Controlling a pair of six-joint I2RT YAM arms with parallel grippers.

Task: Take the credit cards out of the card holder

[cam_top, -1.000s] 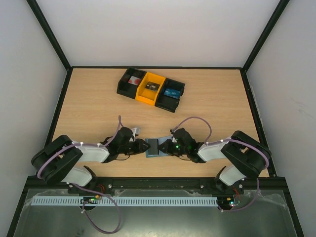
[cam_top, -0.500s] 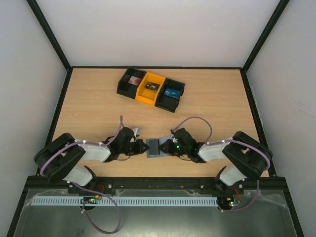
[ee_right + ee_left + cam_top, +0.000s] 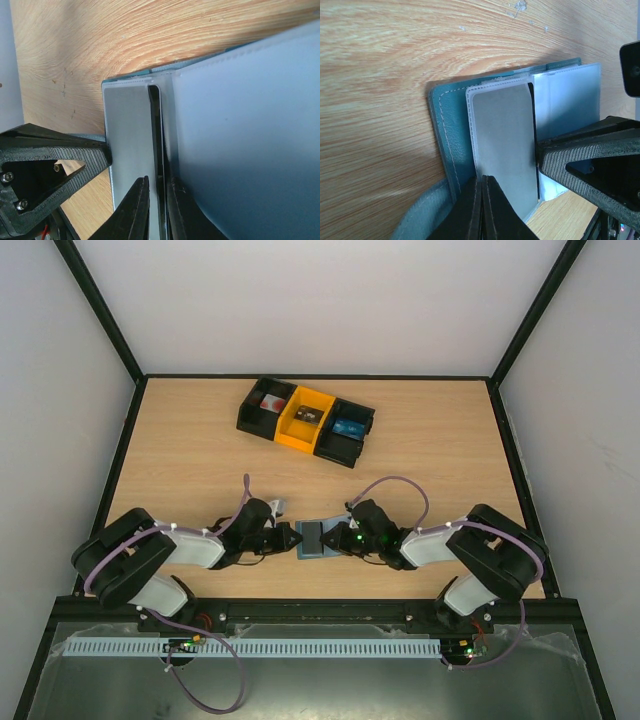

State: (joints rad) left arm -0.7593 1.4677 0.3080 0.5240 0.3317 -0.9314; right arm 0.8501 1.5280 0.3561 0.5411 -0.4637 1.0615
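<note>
We see a pale wooden counter (image 3: 200, 450) with a black-and-yellow plastic compartment tray (image 3: 290, 436) at 12 o'clock. The slate-blue bifold card holder (image 3: 322, 551) lies open at 6 o'clock. Our right fingers (image 3: 132, 210) are slightly apart at its clear sleeve (image 3: 240, 130). Our left fingers (image 3: 469, 210) are pressed together at its edge, beside the pocketed flat grey card (image 3: 505, 140).

Top camera looked down from 6 o'clock edge, far, whole desk (image 3: 190, 450) framed. Left wrist camera faced 3 o'clock, right 9 o'clock, both close; all shared card holder (image 3: 318, 538).
</note>
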